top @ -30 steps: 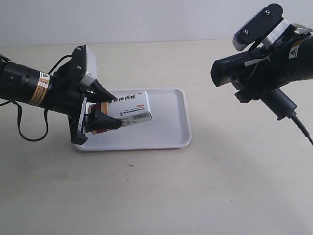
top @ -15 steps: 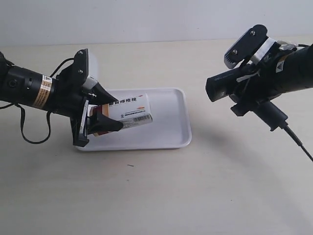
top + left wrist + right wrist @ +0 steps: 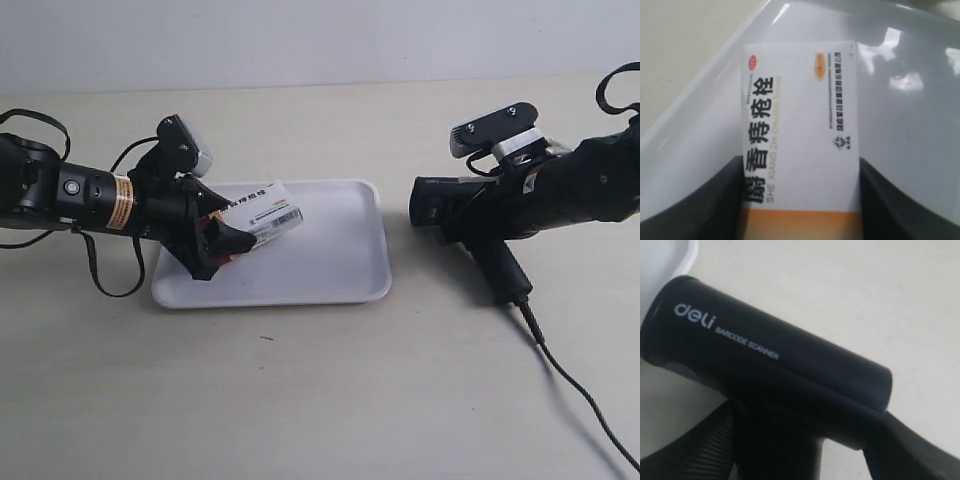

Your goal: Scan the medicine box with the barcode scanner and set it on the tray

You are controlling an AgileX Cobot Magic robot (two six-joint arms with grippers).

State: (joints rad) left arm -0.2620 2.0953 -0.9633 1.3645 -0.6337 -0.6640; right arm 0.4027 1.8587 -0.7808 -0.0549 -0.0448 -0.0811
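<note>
The white medicine box [image 3: 262,213] with Chinese characters and an orange band [image 3: 800,125] is tilted low over the white tray [image 3: 330,270]. My left gripper [image 3: 222,232] is shut on its banded end, a black finger [image 3: 700,200] on each side. In the left wrist view the tray [image 3: 910,125] lies right beneath the box. The black barcode scanner [image 3: 455,205] lies low beside the tray's right edge, its head [image 3: 765,360] pointing at the tray. My right gripper [image 3: 490,215] is shut on the scanner's handle. Its cable [image 3: 560,370] trails across the table.
A beige tabletop [image 3: 320,400] surrounds the tray. A corner of the tray rim [image 3: 675,255] shows in the right wrist view, close to the scanner's head. The left arm's black cable [image 3: 100,280] loops beside the tray's left edge.
The left gripper has lowered and rotated, bringing the box down close to the tray. The right arm has dropped the scanner from mid-air down to table level near the tray's right edge.
</note>
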